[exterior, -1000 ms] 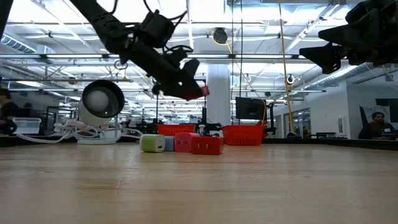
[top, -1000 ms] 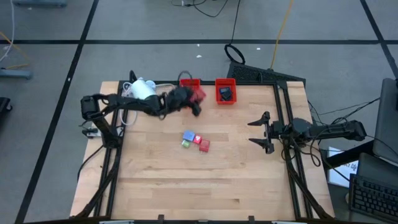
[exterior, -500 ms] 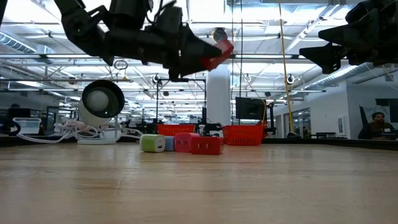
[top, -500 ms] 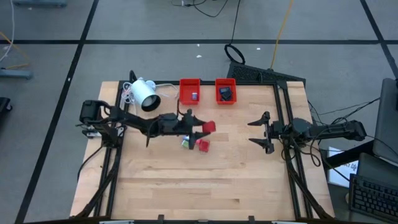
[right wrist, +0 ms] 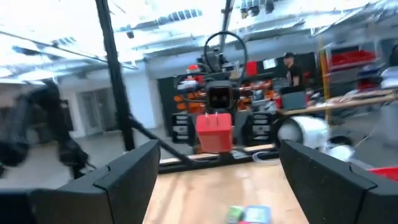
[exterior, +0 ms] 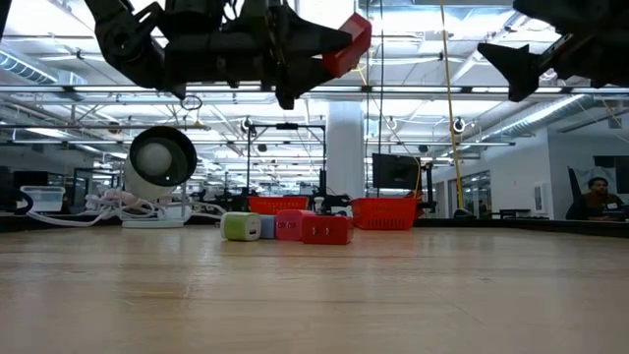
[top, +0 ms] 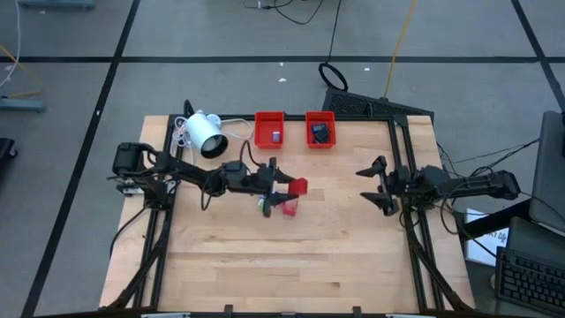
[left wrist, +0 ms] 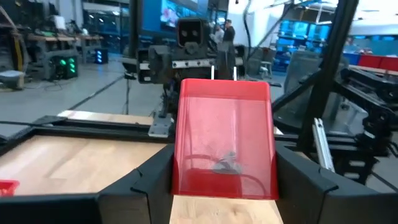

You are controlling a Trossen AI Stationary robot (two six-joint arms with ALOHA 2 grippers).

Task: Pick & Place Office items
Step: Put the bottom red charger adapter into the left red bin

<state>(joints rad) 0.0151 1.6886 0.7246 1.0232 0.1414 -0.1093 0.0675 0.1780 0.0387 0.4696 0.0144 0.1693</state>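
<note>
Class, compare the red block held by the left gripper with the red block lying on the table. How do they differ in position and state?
The held red block hangs in the air, clamped in the left gripper; the table red block rests on the wood, free. The held one is alone; the table one sits in a cluster beside a pink block. The held one shows metal prongs in the right wrist view; some are visible on the table one too. Both are small and red.

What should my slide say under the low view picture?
Left gripper lifts a red block high above other blocks on the table.
</note>
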